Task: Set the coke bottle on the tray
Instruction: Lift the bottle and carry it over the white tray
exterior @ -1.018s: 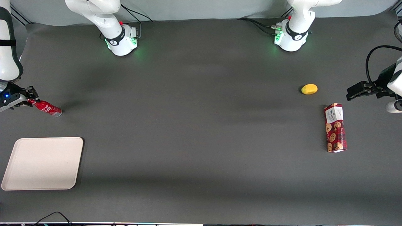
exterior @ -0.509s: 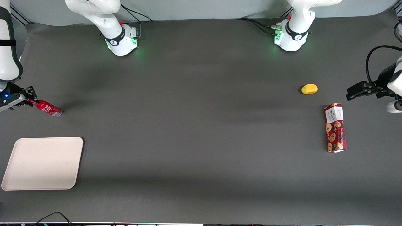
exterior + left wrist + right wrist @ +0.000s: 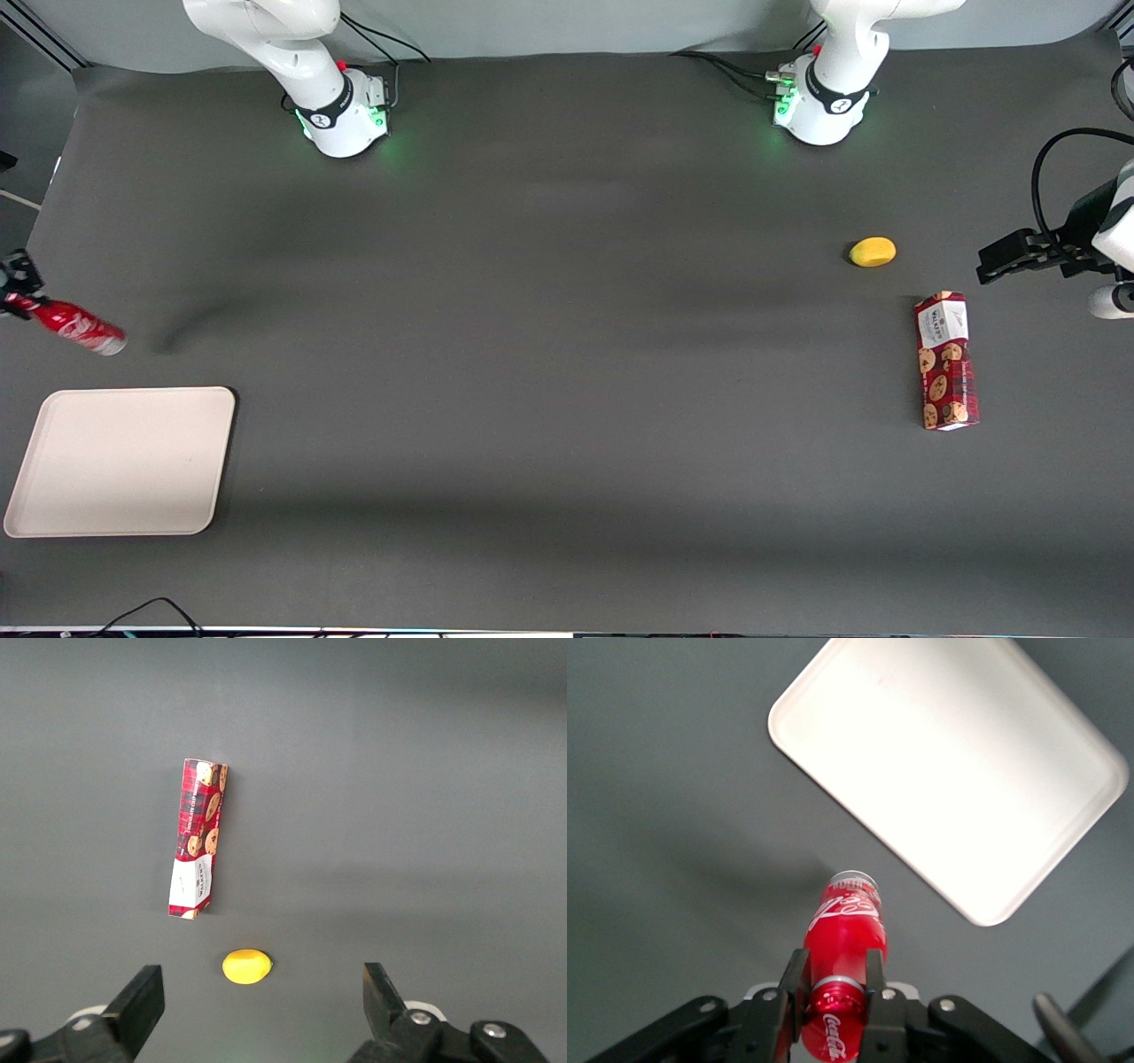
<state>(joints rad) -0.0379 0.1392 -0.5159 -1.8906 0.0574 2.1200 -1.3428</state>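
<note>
My right gripper (image 3: 16, 294) is at the working arm's end of the table, partly cut off by the front view's edge, and is shut on the neck of the coke bottle (image 3: 78, 328). The small red bottle hangs tilted above the dark table, silvery base pointing away from the gripper. In the right wrist view the fingers (image 3: 794, 985) clamp the bottle (image 3: 845, 935) just under its red cap. The cream tray (image 3: 120, 461) lies flat on the table, nearer to the front camera than the bottle, and also shows in the right wrist view (image 3: 948, 771).
A red cookie box (image 3: 946, 360) and a yellow lemon-like fruit (image 3: 872, 252) lie toward the parked arm's end of the table; both show in the left wrist view, box (image 3: 198, 838) and fruit (image 3: 246, 966). Two arm bases (image 3: 341, 111) stand at the table's back edge.
My gripper has lifted the coke bottle and carried it outward toward the table's end and a little nearer the tray. The arm's white link has left the front view.
</note>
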